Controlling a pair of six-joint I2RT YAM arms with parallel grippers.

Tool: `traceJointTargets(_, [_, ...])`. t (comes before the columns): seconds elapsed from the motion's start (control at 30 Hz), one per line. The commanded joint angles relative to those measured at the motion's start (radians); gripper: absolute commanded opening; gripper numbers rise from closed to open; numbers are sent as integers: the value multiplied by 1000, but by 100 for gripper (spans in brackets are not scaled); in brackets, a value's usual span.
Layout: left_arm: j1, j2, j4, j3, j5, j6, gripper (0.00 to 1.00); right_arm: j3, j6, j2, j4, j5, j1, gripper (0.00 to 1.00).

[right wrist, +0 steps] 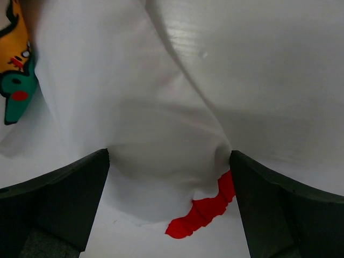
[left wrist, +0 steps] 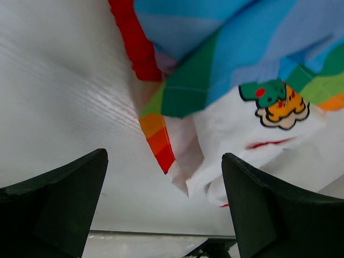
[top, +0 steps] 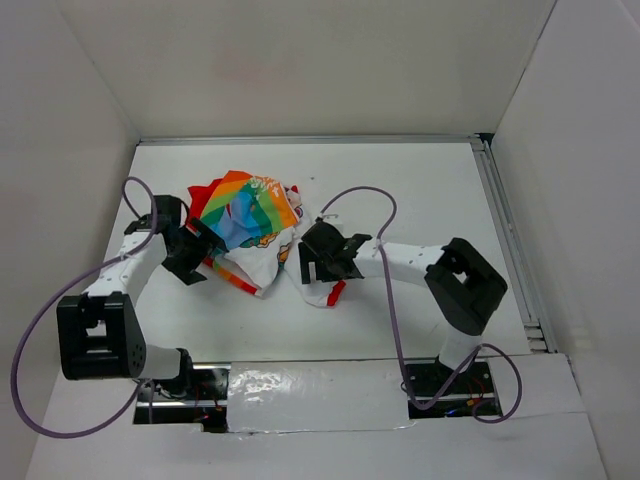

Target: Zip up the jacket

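Crumpled rainbow-and-white jacket (top: 245,215), red trim, left tool (left wrist: 164,161) spread, right tool (right wrist: 170,161) spread

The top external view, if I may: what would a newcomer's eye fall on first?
The jacket, a crumpled rainbow-striped heap left of centre on the white table, stands out at once. The left gripper sits at its left edge and the right gripper at its right, over white fabric with a red cuff, both with fingers spread open.

Jacket (top: 245,225) on the table (top: 420,180), left hand (top: 203,250) at its left edge, right hand (top: 316,266) at its right edge
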Motion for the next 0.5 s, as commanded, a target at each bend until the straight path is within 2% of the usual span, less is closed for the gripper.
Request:
traceJointTargets(0.0, [32, 62, 38, 52, -18, -13, 99, 63, -14, 55, 19, -50, 25, 100])
traceJointTargets(0.17, [32, 236, 97, 152, 3, 43, 99, 84, 21, 98, -13, 8, 37, 99])
traceJointTargets(0.2, [35, 275, 110, 163, 26, 69, 99, 78, 24, 97, -10, 19, 37, 96])
traceJointTargets(0.27, [27, 301, 142, 181, 43, 92, 89, 75, 23, 86, -6, 39, 32, 89])
traceJointTargets(0.3, [27, 321, 159, 189, 46, 115, 78, 78, 30, 86, -10, 50, 29, 67])
traceJointTargets(0.37, [26, 345, 144, 230, 42, 116, 32, 83, 37, 84, -22, 77, 14, 50])
traceJointTargets(0.4, [26, 371, 122, 247, 37, 119, 10, 90, 43, 80, -25, 82, -10, 33])
traceJointTargets(0.43, [26, 382, 116, 284, 40, 125, 0, 95, 41, 71, -30, 82, -29, 23])
traceJointTargets(0.47, [26, 388, 122, 299, 58, 150, 0, 103, 43, 63, -44, 84, -50, 0])
